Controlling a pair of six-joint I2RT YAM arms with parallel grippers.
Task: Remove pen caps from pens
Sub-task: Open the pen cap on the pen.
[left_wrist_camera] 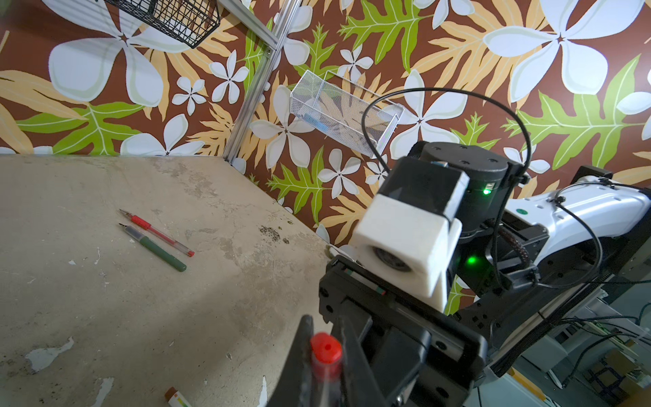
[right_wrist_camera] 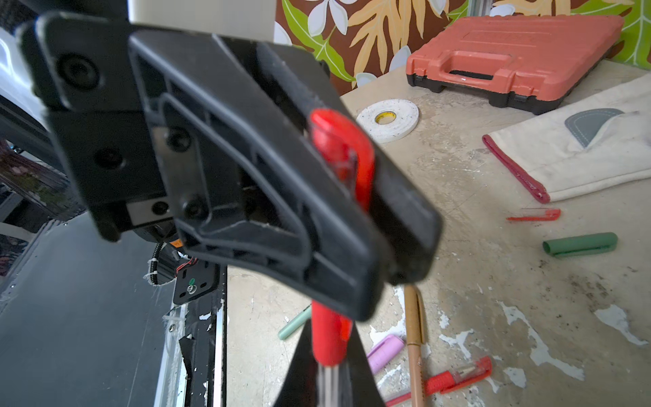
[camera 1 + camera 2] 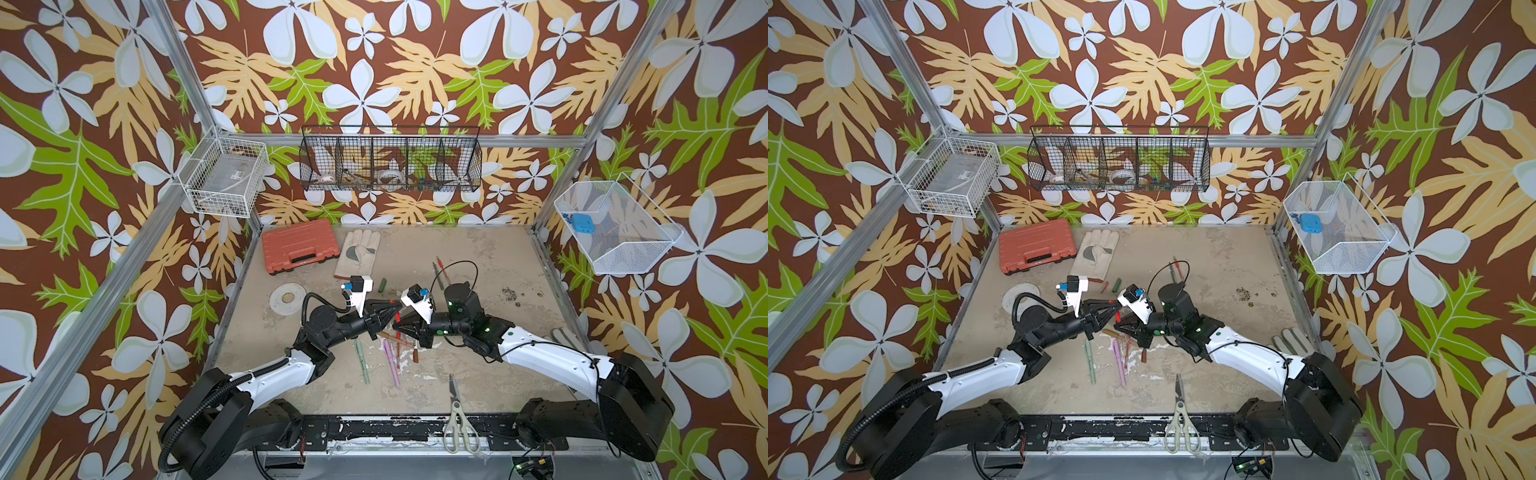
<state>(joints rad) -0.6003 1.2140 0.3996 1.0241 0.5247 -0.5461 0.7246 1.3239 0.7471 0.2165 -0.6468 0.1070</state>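
We see the left gripper (image 1: 326, 352) and the right gripper (image 2: 329, 366) meeting tip to tip above the middle of the table (image 3: 498, 257). Both are clamped on one red pen (image 2: 336, 148), each near one end of it. Its cap is on. Under them, on the table, lie a pale green pen (image 3: 362, 361), a pink pen (image 3: 392, 362) and a tan pen (image 2: 414, 338). Farther back a dark green cap (image 3: 382, 284) lies beside a red cap. A second red pen (image 1: 158, 232) with bare tip lies just beside a dark green pen (image 1: 155, 248).
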